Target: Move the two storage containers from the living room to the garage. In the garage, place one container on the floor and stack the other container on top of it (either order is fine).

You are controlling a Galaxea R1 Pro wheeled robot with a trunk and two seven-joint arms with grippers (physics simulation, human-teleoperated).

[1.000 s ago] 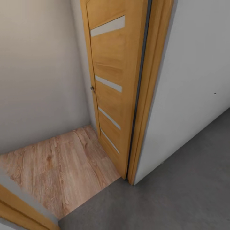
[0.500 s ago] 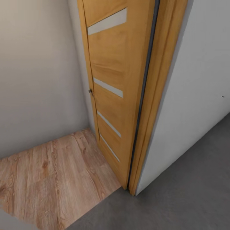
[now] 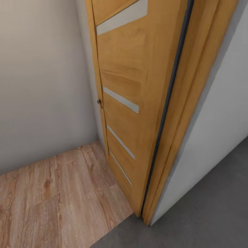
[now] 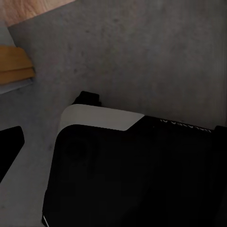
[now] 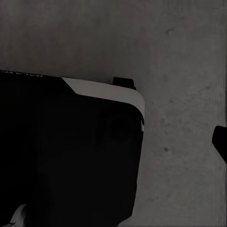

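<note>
Here the head view looks down at a doorway. At the left stands a plain white wall (image 3: 41, 86), and at its foot lies the light wood-plank floor (image 3: 58, 203), which runs up to the threshold. Right of it, an orange-brown wooden door (image 3: 137, 86) with pale horizontal strips stands open, swung against its frame (image 3: 193, 113), with a small dark handle (image 3: 99, 102) at its far edge. Further right is another white wall (image 3: 224, 120), and below it, at the near right, the floor (image 3: 206, 213) of dark grey concrete.

The left wrist view shows that speckled concrete under the robot's black and white base (image 4: 132, 165), with a strip of wood plank and door frame at one corner. The right wrist view shows the same base (image 5: 71, 151) over grey concrete. Whether the left or right tool is open or closed cannot be told. The storage containers cannot be located from these views.
</note>
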